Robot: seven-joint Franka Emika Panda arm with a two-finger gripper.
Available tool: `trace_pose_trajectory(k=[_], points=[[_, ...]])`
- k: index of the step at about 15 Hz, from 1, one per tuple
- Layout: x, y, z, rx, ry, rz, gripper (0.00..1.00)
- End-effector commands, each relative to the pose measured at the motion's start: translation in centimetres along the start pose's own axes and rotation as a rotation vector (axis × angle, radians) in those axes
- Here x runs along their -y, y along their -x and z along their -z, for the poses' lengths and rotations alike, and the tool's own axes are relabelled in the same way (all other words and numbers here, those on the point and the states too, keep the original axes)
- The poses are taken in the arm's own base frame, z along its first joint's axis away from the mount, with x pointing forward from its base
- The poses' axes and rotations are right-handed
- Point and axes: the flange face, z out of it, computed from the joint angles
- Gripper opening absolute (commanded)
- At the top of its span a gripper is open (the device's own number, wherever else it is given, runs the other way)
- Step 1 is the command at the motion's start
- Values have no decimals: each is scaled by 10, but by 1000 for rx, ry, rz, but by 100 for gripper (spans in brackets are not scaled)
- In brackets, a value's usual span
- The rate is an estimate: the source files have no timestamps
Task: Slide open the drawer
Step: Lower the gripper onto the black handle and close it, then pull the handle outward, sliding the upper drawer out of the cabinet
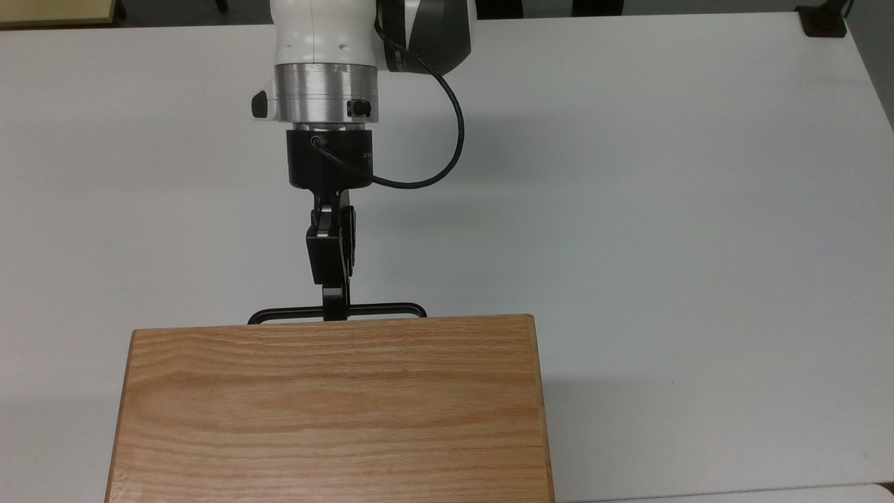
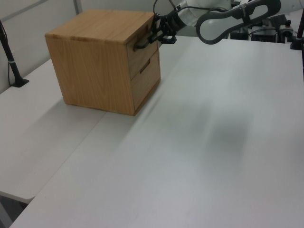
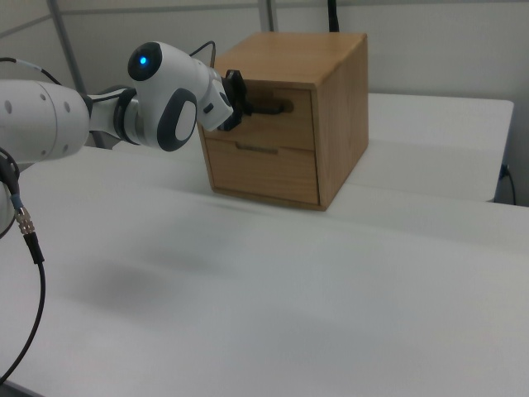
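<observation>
One gripper (image 1: 334,302) reaches across the white table (image 1: 663,209) to the oak cabinet (image 1: 335,412), and its fingers are clenched on the black bar handle (image 1: 384,307) of the drawer (image 3: 264,106). In the top view the grip sits near the middle of the bar, with a stretch of handle running out to either side of the fingertips, and the cabinet's grained top begins just past them, hiding the drawer front beneath. In the right view the drawer is the upper of two fronts, directly ahead of the gripper (image 3: 245,104); its panel appears flush with the cabinet face, and a lower drawer front (image 3: 263,170) lies beneath the gripper's line. In the left view the gripper (image 2: 155,37) meets the handle (image 2: 144,43) at the cabinet's upper front edge, with the arm (image 2: 228,16) stretching away from it toward the left view's right. A black cable (image 1: 447,133) loops from the wrist behind the fingers.
</observation>
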Motion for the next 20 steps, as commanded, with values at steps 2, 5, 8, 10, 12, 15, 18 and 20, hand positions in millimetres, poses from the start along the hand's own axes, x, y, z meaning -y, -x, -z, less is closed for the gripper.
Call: trace_pose_trajectory(k=[2, 5, 8, 10, 12, 15, 18, 20], points=[[-1, 6, 36, 12, -3, -7, 0], [-16, 10, 61, 18, 21, -10, 0], [-37, 15, 90, 26, 51, -13, 0], [-53, 17, 110, 31, 67, -14, 0], [-64, 17, 128, 32, 80, -17, 0], [-80, 17, 159, 34, 88, -18, 0], [-88, 18, 166, 37, 118, -19, 0], [-90, 18, 165, 38, 133, -19, 0]])
